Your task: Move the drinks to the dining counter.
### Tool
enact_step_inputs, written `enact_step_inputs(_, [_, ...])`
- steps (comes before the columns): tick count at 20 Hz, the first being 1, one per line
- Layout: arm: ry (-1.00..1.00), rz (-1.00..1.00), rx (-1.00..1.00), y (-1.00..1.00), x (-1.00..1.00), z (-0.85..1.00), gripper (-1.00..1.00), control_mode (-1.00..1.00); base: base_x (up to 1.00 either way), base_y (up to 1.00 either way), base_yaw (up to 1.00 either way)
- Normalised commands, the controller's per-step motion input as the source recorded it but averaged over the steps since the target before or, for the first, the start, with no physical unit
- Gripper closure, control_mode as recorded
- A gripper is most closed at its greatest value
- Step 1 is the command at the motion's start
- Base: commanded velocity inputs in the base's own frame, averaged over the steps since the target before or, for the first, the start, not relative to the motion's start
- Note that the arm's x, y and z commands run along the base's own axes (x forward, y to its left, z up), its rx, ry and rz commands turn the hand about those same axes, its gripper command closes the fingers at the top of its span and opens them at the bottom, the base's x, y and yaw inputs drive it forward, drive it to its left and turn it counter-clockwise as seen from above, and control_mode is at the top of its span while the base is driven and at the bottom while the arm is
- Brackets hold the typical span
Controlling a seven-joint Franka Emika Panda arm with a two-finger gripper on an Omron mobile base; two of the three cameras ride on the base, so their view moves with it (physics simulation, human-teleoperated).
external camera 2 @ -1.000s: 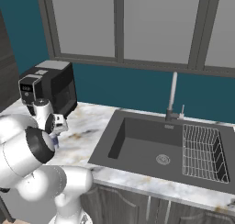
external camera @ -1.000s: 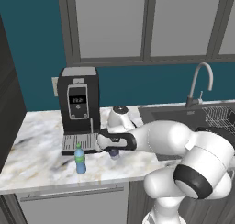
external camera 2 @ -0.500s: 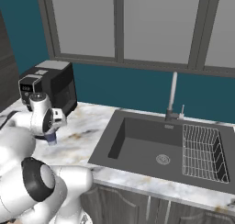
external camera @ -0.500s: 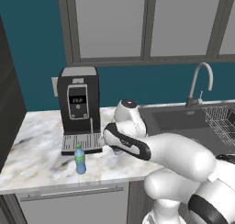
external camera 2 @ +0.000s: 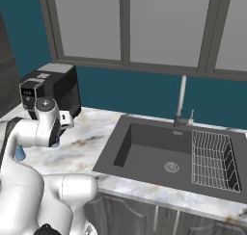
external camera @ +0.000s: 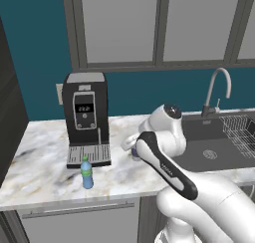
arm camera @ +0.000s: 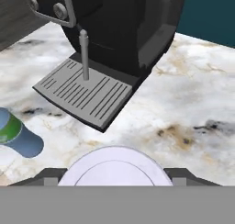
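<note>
In the left base view, the coffee machine stands left of centre on the marble worktop, with its grey drip tray in front. The small blue-green bottle stands upright just below the tray, near the worktop's front edge. The white arm bends across the centre of the frame, and the gripper sits low over the worktop to the right of the tray; a bit of the lidded cup shows right under it. The sink and tap fill the right side.

In the right base view, the coffee machine is at the left edge, with the arm's wrist in front of it. A blue sliver of the bottle peeks out at the left edge beside the arm. The sink with its wire rack lies to the right.

In the hand view, the white lid of the cup sits at bottom centre, between the spread fingers; whether they touch it I cannot tell. The bottle lies at the left edge, and the drip tray is above centre.
</note>
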Motion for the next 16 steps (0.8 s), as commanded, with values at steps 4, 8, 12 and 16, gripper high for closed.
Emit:
enact_step_inputs(4, [0.04, -0.06, 0.02, 0.00, -0.06, 0.95, 1.00, -1.00, 0.00, 0.00, 0.00])
enact_step_inputs(8, [0.03, -0.10, 0.00, 0.00, -0.18, 0.92, 1.00, -1.00, 0.00, 0.00, 0.00])
enact_step_inputs(12, [0.05, -0.17, 0.00, -0.14, -0.30, 0.49, 1.00, -1.00, 0.00, 0.00, 0.00])
enact_step_inputs(16, [0.05, -0.24, 0.00, -0.22, -0.62, 0.44, 1.00, -1.00, 0.00, 0.00, 0.00])
